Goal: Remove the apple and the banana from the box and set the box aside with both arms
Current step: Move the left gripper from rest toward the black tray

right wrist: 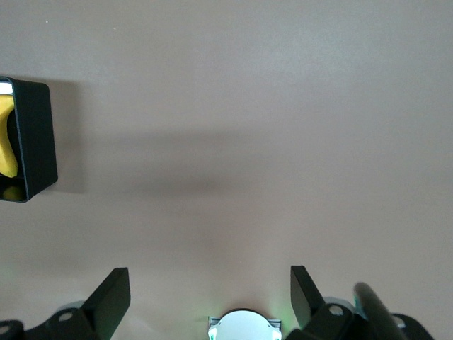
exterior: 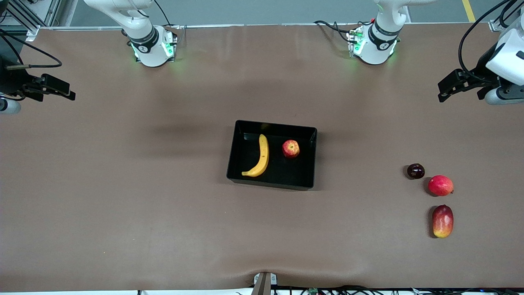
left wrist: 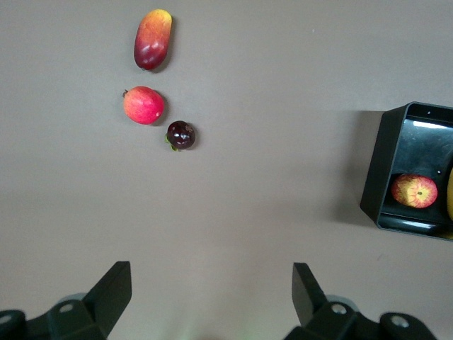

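Note:
The black box (exterior: 270, 182) stands at the table's middle. The yellow banana (exterior: 260, 157) and the small red apple (exterior: 290, 148) lie in it, apart from each other. My left gripper (exterior: 443, 93) hangs open and empty over the left arm's end of the table. My right gripper (exterior: 68, 93) hangs open and empty over the right arm's end. The left wrist view shows its open gripper (left wrist: 212, 283) over bare table, with the box (left wrist: 379, 173) and apple (left wrist: 415, 191) off to one side. The right wrist view shows its open gripper (right wrist: 210, 283), a box corner (right wrist: 35, 149) and a bit of banana (right wrist: 6, 142).
A dark plum (exterior: 415, 171), a round red fruit (exterior: 440, 185) and an oval red-yellow mango (exterior: 442, 221) lie in a row toward the left arm's end, nearer the front camera than the box. They also show in the left wrist view: plum (left wrist: 181, 134), round fruit (left wrist: 144, 105), mango (left wrist: 153, 39).

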Controlling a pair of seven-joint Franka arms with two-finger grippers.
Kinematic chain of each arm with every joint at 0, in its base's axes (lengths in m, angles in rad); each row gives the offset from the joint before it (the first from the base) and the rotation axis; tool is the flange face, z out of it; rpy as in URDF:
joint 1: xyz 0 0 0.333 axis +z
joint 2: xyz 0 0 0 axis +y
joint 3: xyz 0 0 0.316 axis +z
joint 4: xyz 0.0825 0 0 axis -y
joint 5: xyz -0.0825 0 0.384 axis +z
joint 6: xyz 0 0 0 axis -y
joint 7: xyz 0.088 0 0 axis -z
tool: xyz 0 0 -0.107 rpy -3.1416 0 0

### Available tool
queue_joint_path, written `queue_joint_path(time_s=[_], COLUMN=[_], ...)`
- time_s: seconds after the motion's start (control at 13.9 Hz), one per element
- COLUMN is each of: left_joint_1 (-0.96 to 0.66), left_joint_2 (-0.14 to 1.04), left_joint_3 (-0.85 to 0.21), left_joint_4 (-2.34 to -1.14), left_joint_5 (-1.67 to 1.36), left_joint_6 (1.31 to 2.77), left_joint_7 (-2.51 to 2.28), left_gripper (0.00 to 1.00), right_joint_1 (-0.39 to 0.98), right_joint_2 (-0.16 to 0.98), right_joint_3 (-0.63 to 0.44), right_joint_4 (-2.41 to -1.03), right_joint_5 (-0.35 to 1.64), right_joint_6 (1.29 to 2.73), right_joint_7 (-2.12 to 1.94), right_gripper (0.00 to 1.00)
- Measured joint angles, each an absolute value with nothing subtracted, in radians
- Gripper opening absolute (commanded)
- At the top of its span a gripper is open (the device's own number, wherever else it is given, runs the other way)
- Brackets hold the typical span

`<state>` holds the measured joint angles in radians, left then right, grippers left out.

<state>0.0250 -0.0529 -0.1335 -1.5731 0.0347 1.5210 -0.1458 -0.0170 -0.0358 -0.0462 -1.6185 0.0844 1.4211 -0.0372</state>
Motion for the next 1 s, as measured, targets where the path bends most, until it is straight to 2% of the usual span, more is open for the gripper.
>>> queue_joint_path(time_s=[0.65, 1.0], left_joint_1=[0.023, -0.015], left_joint_2=[-0.047, 0.01], left_joint_3=[-0.133, -0.164], left_joint_4=[-1.569, -1.568], left_joint_5=[0.035, 0.03], left_joint_6=[1.521, 1.523], left_joint_7=[-0.146, -0.172], left_gripper=[1.0, 1.0], right_joint_1=[-0.017, -0.017], right_joint_2=[-0.036, -0.033], right_joint_3=[-0.047, -0.047], right_joint_4=[-1.618, -1.619], right_joint_5=[0.084, 0.084], right_joint_6=[1.421, 1.421], right_joint_7=[-0.037, -0.037], right_gripper=[1.0, 1.0])
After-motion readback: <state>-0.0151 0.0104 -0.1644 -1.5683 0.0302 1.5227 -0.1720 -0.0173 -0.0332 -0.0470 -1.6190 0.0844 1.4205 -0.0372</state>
